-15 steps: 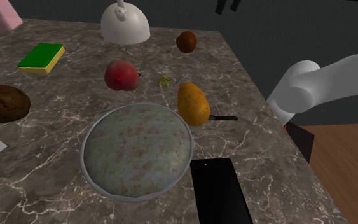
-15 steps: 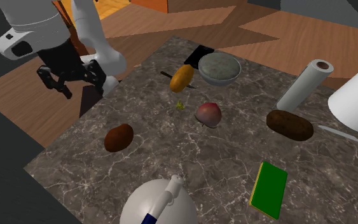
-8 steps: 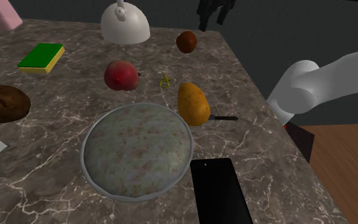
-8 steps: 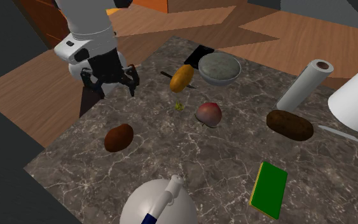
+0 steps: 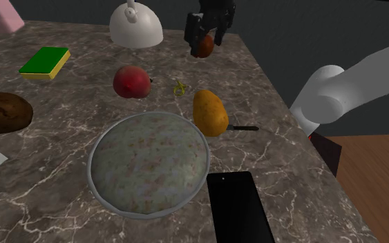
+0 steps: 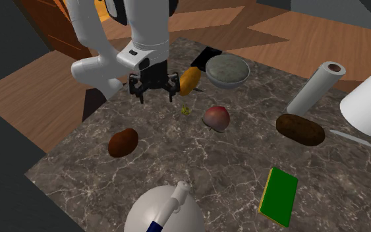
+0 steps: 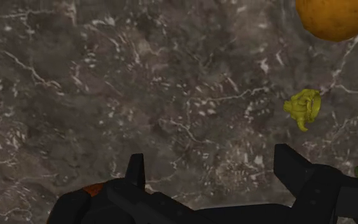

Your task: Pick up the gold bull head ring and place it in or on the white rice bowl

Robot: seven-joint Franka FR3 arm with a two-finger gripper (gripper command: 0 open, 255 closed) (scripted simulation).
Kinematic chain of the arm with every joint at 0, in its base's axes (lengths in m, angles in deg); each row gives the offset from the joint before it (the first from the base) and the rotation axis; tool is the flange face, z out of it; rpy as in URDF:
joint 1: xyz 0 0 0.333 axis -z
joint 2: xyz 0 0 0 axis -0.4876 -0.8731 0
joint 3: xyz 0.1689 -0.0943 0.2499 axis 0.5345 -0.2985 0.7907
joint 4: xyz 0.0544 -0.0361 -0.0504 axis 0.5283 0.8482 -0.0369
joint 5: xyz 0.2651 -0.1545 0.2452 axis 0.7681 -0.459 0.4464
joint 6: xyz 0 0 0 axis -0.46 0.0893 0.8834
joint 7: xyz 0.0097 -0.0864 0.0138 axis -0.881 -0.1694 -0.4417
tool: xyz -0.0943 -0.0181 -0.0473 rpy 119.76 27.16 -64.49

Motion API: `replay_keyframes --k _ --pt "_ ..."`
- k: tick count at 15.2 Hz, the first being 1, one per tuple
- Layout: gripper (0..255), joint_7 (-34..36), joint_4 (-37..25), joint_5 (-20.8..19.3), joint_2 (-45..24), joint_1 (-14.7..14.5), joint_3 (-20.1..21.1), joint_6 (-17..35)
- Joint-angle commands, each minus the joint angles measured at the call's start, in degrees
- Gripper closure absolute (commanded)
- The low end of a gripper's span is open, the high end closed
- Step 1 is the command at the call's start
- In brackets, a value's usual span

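Observation:
The small yellow-gold ring (image 5: 179, 88) lies on the marble table between a red fruit (image 5: 131, 82) and an orange-yellow fruit (image 5: 210, 112). The bowl (image 5: 97, 174) is speckled grey-white with a pale rim and stands close to the orange-yellow fruit. My black gripper (image 5: 206, 33) hangs open and empty above the table, in front of a brown round thing (image 5: 202, 47). In the second exterior view the gripper (image 6: 155, 92) is to the left of the ring (image 6: 186, 109), with the bowl (image 6: 227, 70) beyond. In the wrist view the ring (image 7: 302, 107) lies just beyond one fingertip (image 7: 290, 160).
A black slab (image 5: 240, 207) lies beside the bowl, and a dark handle (image 5: 244, 128) sticks out behind the orange-yellow fruit. A potato (image 5: 3, 112), a green sponge (image 5: 45, 62) and a white dome (image 5: 136, 26) sit farther off. A paper roll (image 6: 315, 87) stands past the bowl.
The arm has swung in from beyond the table's edge, and the open gripper now hangs over the marble close to the ring. Nothing on the table has moved.

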Motion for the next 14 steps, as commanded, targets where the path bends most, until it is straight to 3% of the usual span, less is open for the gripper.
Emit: replay_keyframes --k 1,8,14 --pt "0 3.3 -1.9 -0.1 -3.1 0.1 3.5 0.9" --pt "0 15.2 -9.0 -3.6 -15.3 1.6 15.3 3.2" --pt "0 15.2 -4.5 -3.6 -15.5 1.5 15.6 7.9"
